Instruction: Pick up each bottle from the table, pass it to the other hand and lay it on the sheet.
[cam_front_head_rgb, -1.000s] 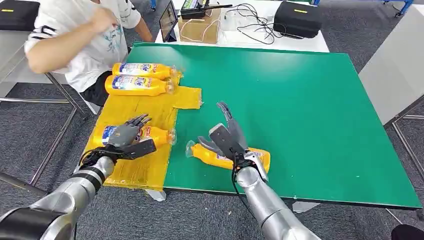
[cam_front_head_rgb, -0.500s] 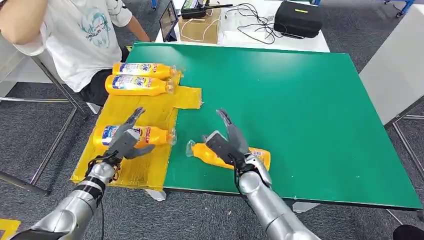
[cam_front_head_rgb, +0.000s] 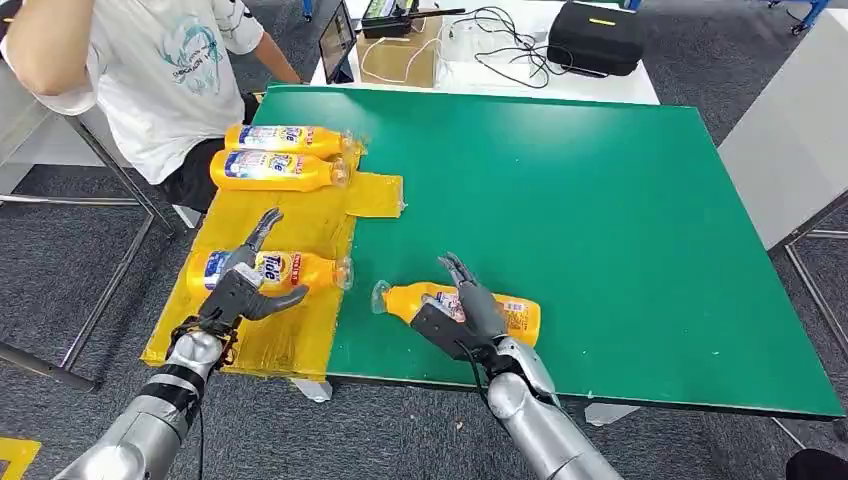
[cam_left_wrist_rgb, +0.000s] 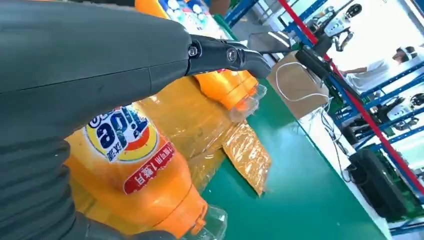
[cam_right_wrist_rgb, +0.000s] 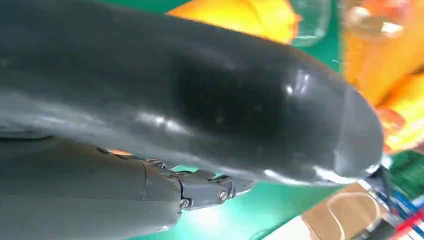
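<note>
Bottle, orange, clear-capped, blue-and-red label: lies on its side on the green table, lower centre of frame, off the yellow sheet. Right hand has come down towards it, still open above the body; grasp not yet begun. Left hand, fingers spread, has drawn back from the sheet's nearest bottle. Two more bottles lie upper left.
</note>
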